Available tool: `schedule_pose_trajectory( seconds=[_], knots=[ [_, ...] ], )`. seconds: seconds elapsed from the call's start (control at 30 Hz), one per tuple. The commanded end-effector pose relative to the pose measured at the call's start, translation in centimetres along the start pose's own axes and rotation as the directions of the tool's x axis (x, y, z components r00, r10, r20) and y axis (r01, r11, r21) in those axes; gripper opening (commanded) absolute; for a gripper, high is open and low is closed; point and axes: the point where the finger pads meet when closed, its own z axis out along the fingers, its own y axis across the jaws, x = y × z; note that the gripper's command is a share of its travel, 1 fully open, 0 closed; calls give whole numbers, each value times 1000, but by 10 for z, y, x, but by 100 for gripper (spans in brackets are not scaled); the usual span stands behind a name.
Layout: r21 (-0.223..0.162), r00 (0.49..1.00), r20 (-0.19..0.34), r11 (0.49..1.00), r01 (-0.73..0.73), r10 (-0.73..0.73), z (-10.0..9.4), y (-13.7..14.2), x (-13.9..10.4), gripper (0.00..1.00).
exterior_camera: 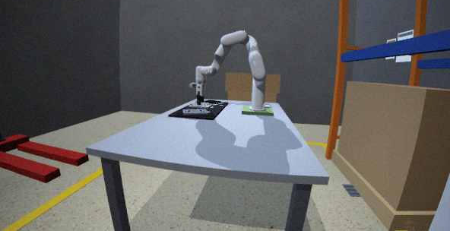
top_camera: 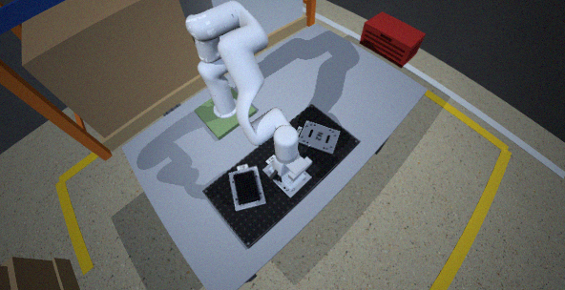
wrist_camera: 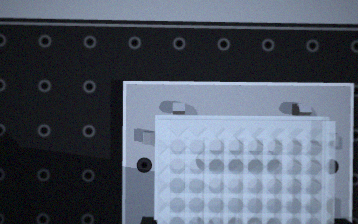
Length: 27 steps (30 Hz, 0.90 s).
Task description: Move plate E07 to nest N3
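My gripper [top_camera: 289, 176] is over the middle nest on the black perforated deck [top_camera: 282, 172] and is shut on a white well plate [wrist_camera: 245, 170]. In the wrist view the plate hangs a little above the grey nest base [wrist_camera: 237, 100]. The nest's locator pegs [wrist_camera: 179, 106] show past the plate's far edge. The plate's long sides run parallel to the nest's sides. A dark plate [top_camera: 247, 188] sits in the left nest. The right nest [top_camera: 319, 136] is empty and turned at an angle. I cannot read any plate or nest labels. The gripper also shows in the exterior view [exterior_camera: 198, 100].
The arm's green base pad [top_camera: 225, 114] is behind the deck on the grey table. A large brown crate [top_camera: 105, 52] and orange rack posts stand beyond the table. A red toolbox [top_camera: 391, 38] lies on the floor at the far right.
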Motion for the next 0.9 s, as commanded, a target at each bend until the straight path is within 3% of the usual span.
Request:
schedule_pose_trajectory(
  seconds=[0.0,0.6,0.63,0.87],
  knots=[
    [2,1000,-4,1000,0,0,2,0,1,0],
    [2,1000,-4,1000,0,0,2,0,1,0],
    [2,1000,-4,1000,0,0,2,0,1,100],
    [2,1000,-4,1000,0,0,2,0,1,100]
  ],
)
